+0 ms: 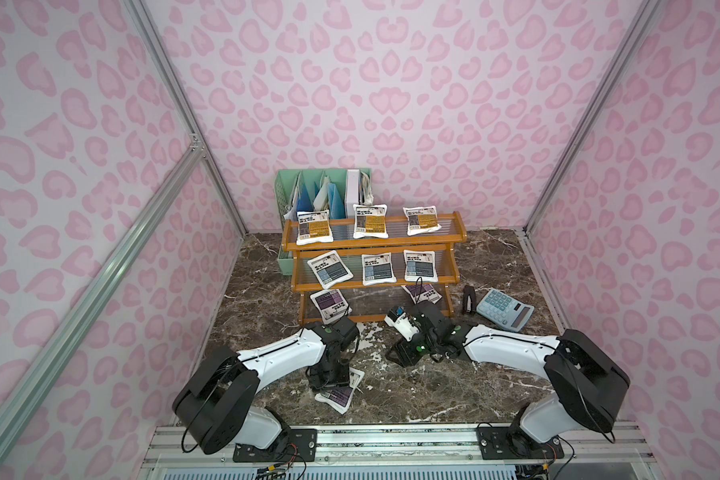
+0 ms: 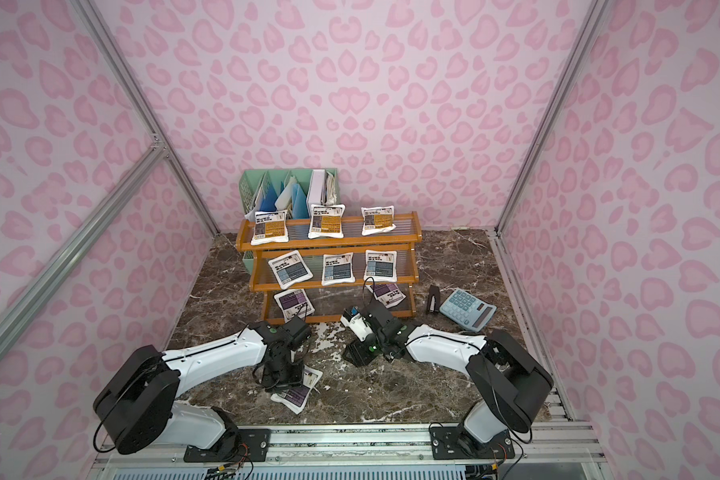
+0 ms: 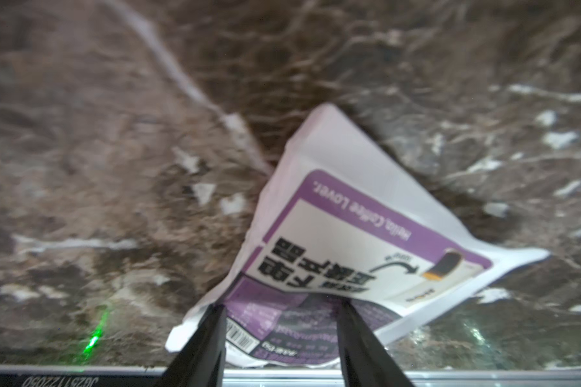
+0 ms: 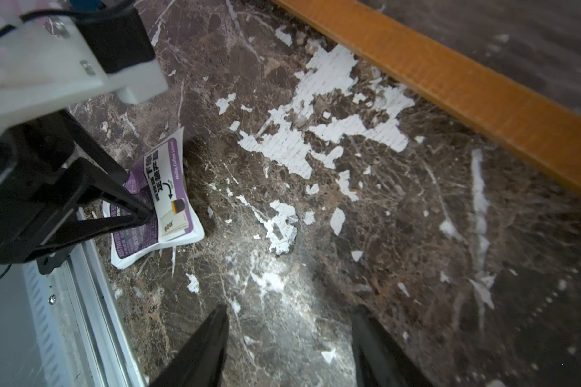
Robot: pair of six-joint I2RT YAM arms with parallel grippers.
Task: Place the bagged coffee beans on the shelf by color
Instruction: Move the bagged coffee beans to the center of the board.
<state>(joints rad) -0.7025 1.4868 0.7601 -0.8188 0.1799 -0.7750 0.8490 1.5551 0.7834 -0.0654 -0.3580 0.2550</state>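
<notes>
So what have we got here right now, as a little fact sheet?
top tier of shelf: three orange pouches
middle tier: three blue-grey pouches
bottom tier: two purple pouches
table: third purple pouch, bent, not yet shelved
left tool: fingers down on that pouch; grip unclear
right tool: open, empty, above the table before the shelf

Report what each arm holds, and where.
The right fingers hold nothing. The left fingers straddle the purple pouch near its middle; whether they grip it cannot be told.
</notes>
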